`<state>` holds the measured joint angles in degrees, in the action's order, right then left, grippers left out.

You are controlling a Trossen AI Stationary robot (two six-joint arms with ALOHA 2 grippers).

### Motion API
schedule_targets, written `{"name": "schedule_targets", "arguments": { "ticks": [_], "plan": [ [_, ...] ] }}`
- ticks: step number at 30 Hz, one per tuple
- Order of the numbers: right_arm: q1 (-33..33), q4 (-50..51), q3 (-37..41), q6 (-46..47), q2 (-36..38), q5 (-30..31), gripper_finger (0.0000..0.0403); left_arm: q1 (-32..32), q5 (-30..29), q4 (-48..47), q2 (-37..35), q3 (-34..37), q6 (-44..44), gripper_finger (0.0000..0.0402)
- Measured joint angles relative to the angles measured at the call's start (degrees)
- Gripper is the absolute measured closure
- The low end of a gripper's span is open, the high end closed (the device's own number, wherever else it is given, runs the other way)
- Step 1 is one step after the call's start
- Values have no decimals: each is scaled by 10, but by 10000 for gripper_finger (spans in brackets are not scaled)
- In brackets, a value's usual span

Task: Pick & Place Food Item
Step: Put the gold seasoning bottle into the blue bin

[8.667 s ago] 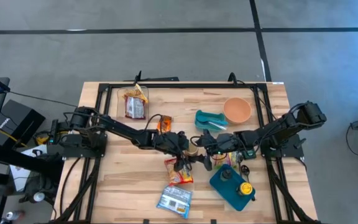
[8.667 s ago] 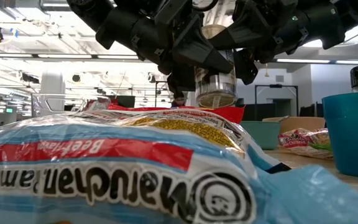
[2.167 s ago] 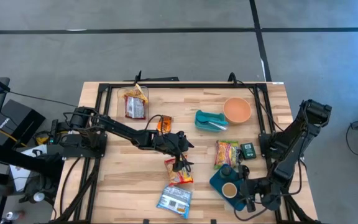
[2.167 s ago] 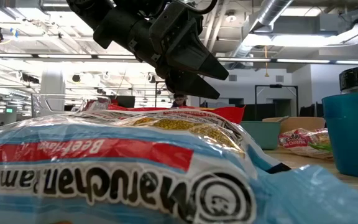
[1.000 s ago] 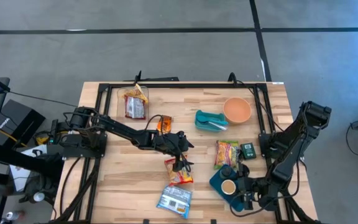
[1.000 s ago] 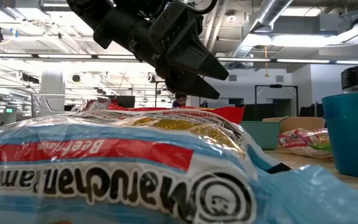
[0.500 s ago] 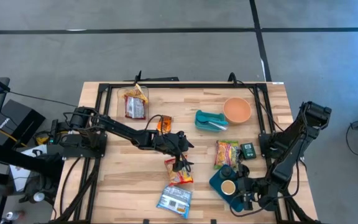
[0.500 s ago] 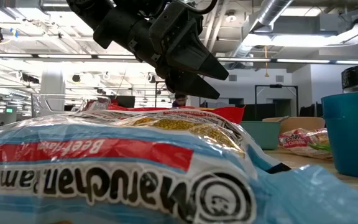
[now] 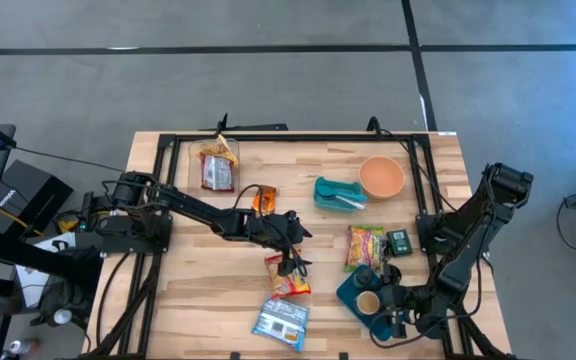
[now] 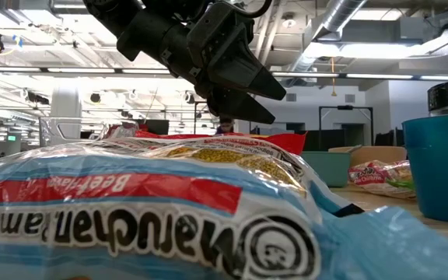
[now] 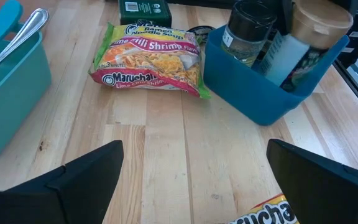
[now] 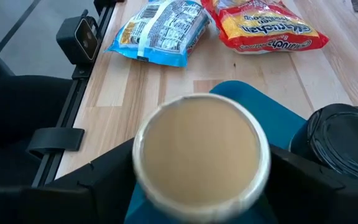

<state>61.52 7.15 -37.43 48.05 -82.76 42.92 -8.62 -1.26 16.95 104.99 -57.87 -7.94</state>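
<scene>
Tan-lidded, the jar [image 12: 201, 149] stands upright in the blue bin [image 9: 350, 293] near the desk's front right corner, and my right end effector [image 9: 386, 312] sits around it, fingers on either side of the lid; I cannot tell whether they grip or have let go. My left end effector [image 9: 294, 258] hangs wide open and empty over the middle of the desk, directly above the orange ramen packet [image 9: 288, 276], so for that packet the left arm is much nearer.

Bare counter [image 9: 208, 275] lies open on my left; the blue bin [image 9: 351, 292], jar [image 9: 369, 303] and shrimp ramen [image 9: 364, 246] crowd the right.
</scene>
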Motion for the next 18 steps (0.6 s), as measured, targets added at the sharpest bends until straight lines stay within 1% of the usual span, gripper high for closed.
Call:
{"name": "schedule_targets", "arguments": {
  "ticks": [18],
  "plan": [
    [0, -2, 0, 15, 0, -13, 101, 0, 0, 0, 0, 0, 0, 11]
  ]
}}
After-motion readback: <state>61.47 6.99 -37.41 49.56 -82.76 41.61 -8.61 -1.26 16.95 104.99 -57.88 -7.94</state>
